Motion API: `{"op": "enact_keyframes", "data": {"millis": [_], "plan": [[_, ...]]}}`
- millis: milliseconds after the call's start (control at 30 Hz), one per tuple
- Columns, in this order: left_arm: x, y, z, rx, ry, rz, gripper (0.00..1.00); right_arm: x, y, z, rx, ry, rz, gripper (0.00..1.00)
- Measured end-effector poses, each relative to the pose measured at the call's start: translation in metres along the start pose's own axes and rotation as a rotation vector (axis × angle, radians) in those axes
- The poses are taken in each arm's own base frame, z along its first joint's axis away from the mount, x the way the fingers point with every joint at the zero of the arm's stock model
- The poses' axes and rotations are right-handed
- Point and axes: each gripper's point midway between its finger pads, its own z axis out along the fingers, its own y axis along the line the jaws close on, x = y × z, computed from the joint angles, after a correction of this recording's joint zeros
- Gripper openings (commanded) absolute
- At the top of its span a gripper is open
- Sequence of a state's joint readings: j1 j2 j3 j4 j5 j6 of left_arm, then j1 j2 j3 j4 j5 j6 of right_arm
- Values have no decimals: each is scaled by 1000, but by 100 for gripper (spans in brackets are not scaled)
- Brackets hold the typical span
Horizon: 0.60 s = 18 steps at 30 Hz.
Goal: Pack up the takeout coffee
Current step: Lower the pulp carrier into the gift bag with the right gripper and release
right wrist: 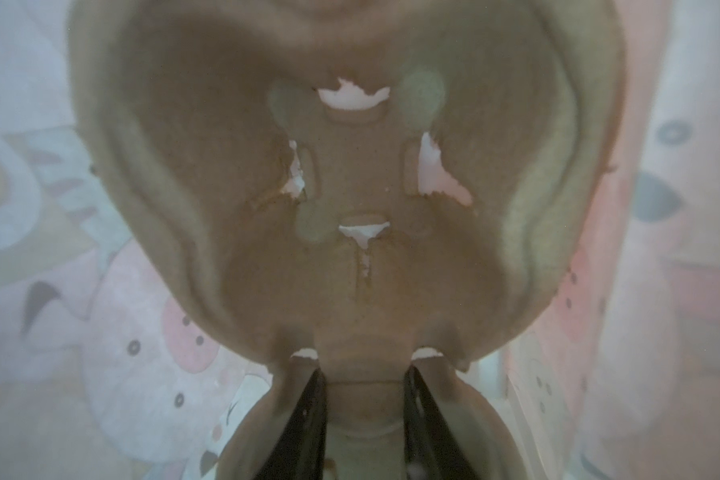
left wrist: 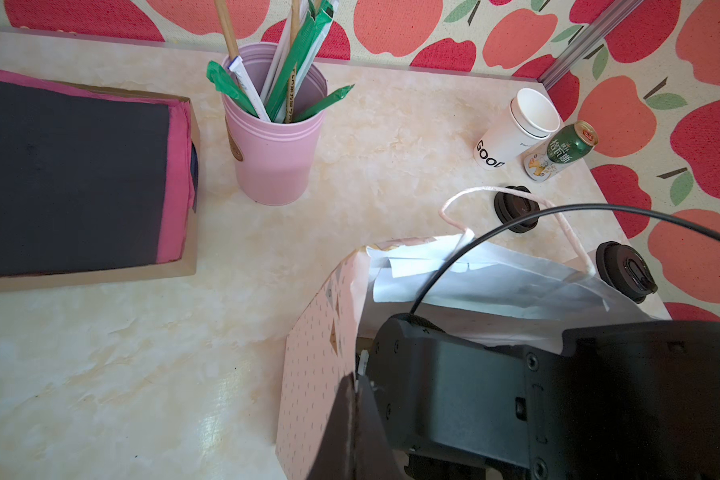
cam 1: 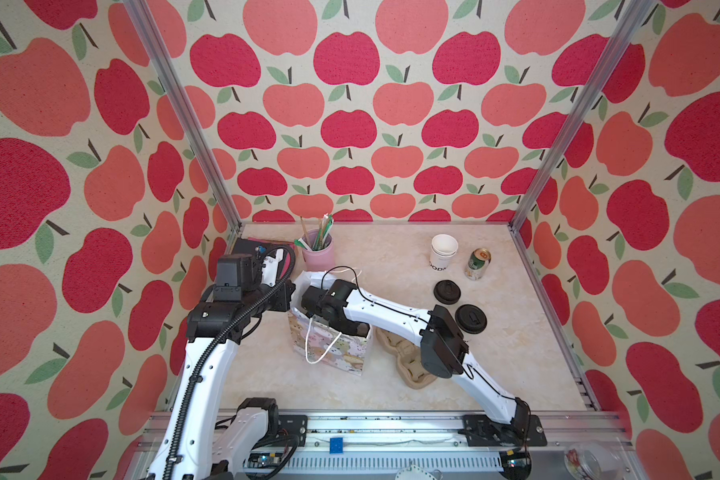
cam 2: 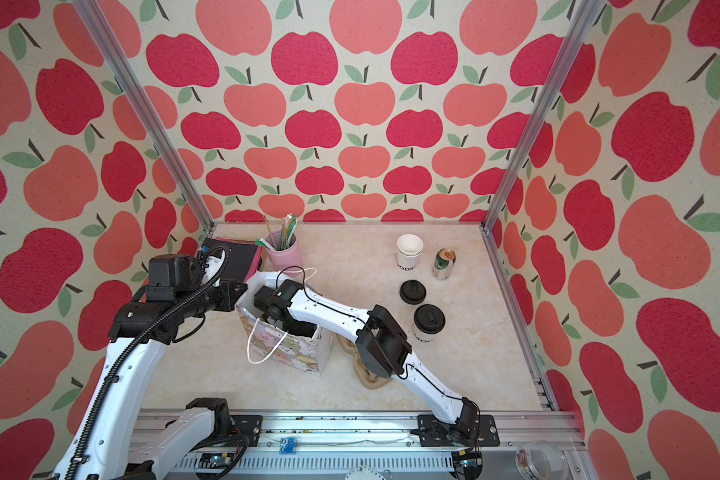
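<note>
Left gripper (left wrist: 352, 388) pinches gift bag (cam 1: 337, 351) rim; right gripper (right wrist: 366, 415) inside, clamped on pulp cup carrier (right wrist: 350, 187); takeout coffee (cam 2: 429, 321) stands to the right.

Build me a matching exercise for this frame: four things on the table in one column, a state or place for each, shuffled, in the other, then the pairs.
Things:
1 takeout coffee
2 stack of white cups
3 gift bag
4 pink cup

States:
A holds wrapped straws and sticks
B open-topped, beside the green can
C black lid on, standing on the table outside the bag
D right gripper inside it, gripping a pulp carrier

Pairs: 1-C, 2-B, 3-D, 4-A
</note>
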<state>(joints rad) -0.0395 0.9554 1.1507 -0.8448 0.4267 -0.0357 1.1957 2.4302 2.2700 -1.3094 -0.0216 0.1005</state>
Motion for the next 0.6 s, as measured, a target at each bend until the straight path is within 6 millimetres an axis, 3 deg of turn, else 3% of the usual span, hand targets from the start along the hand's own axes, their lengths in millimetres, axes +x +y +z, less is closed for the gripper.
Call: {"op": "enact_keyframes", "data": {"millis": [267, 600], "plan": [[0, 0, 0, 0, -2, 1, 0, 2, 0, 13, -7, 28, 3, 30], [-1, 0, 0, 0, -6, 2, 0, -1, 0, 10, -6, 19, 2, 33]]}}
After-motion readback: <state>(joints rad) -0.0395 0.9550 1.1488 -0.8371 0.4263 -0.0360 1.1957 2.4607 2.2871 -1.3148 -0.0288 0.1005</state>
